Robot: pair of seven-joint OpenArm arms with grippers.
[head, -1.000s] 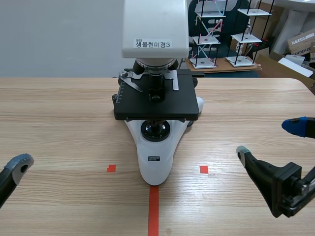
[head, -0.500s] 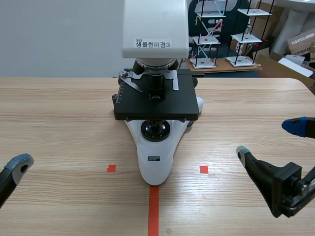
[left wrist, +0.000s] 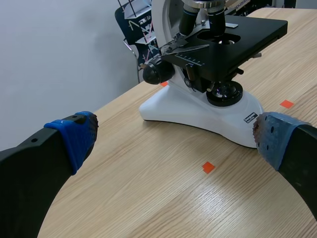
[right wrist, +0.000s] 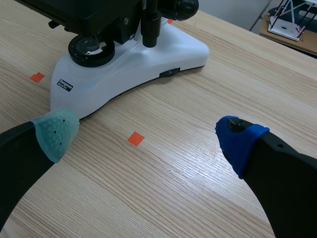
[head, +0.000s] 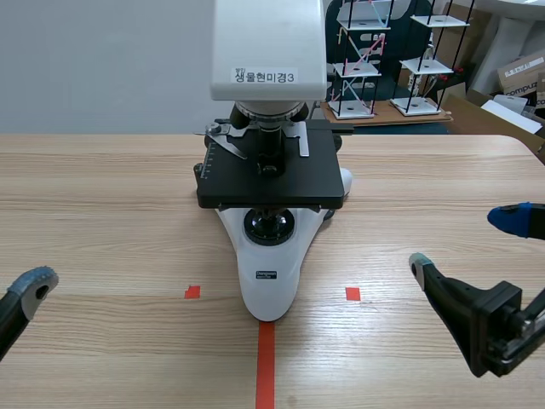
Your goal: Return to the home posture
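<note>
A white and black microscope stands at the middle of the table, its black stage above a white base. My left gripper is open and holds nothing; it sits low at the near left, with the microscope base ahead of it. In the scene view only one of its pads shows. My right gripper is open and holds nothing, low at the near right. In the right wrist view the right gripper has the microscope base ahead of it.
Wooden table with orange-red tape marks in front of the microscope. Behind the table's far edge stand shelf models and cardboard boxes. A grey wall is at the back left.
</note>
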